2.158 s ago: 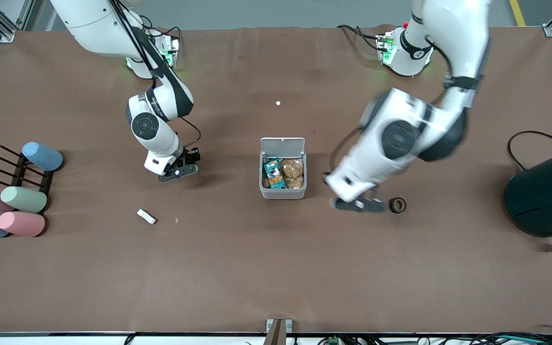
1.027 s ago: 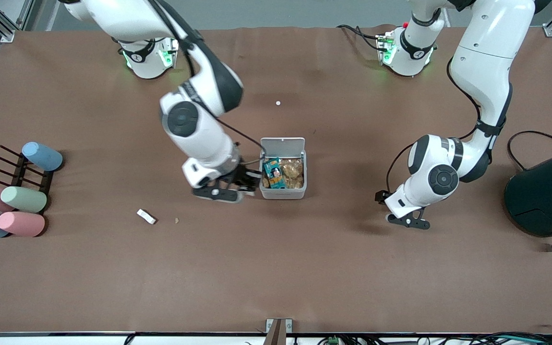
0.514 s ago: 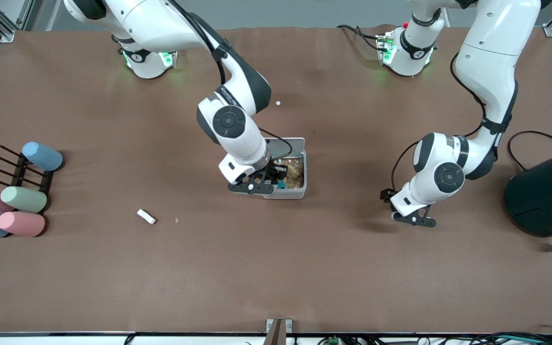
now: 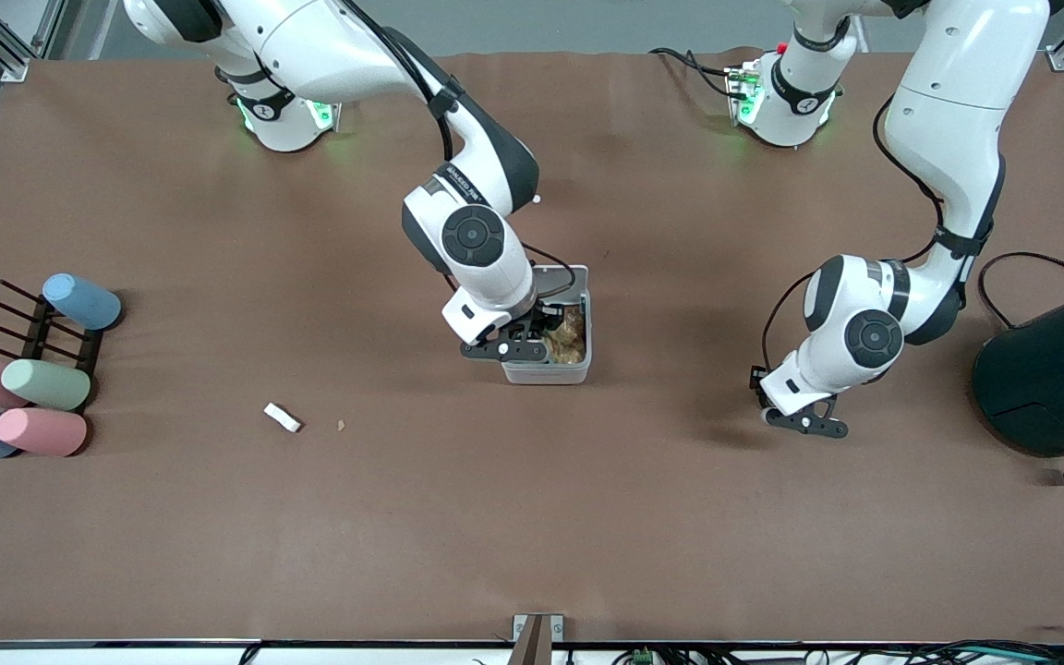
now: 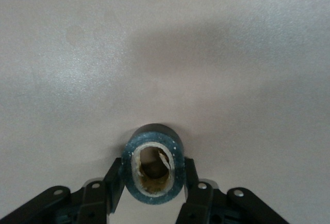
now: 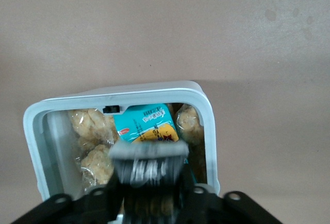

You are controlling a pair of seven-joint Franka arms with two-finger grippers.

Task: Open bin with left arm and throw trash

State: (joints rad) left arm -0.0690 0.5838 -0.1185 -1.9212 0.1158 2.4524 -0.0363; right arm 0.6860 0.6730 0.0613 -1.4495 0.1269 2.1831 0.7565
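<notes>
Over the bin [image 4: 546,374], which stands in the middle of the table with its top open, hangs the right gripper [image 4: 513,349]. A black packet [image 6: 148,162] sits at its tip, just above the opening. It looks smeared in the right wrist view, so I cannot tell if the gripper clamps it or has let it go. Under it the bin already holds a teal packet [image 6: 149,123] and bags of brown snacks [image 6: 95,159], so not much room is left.

For this drop I would keep the gripper centred over the opening and low. The packet should land on the snacks and not catch on the rim. After the release the arm should rise straight up, so that it does not push the bin or knock the rim.

Toward the left arm's end of the table, nearer to the front camera than the bin, the left gripper [image 4: 804,423] is down at the cloth. Its fingers [image 5: 116,183] are closing on both sides of the tape [image 5: 152,132]. The grip will sit on the round outer wall, so the ring may roll out; a slow, vertical lift seems safest.

The paper [image 4: 282,417] lies toward the right arm's end, well apart from the bin and untouched.
</notes>
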